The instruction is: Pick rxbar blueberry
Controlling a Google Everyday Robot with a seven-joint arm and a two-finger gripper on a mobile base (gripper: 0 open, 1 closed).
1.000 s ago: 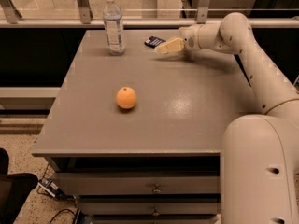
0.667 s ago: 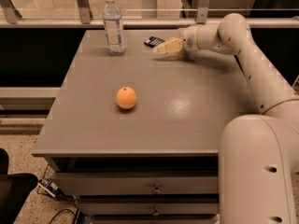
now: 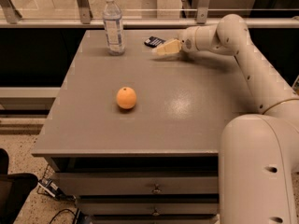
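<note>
Camera view shows you the gripper (image 3: pixel 162 49) low over the far table (image 3: pixel 196 111), just beside the rxbar blueberry (image 3: pixel 153 41); spread or closed, you cannot tell.

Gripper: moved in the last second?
Yes. The gripper sits by the bar, slightly closer to the bottle than before.

rxbar blueberry (image 3: pixel 152 41) partly hidden behind gripper (image 3: pixel 161 49) at far table (image 3: pixel 196 120) edge.
</note>
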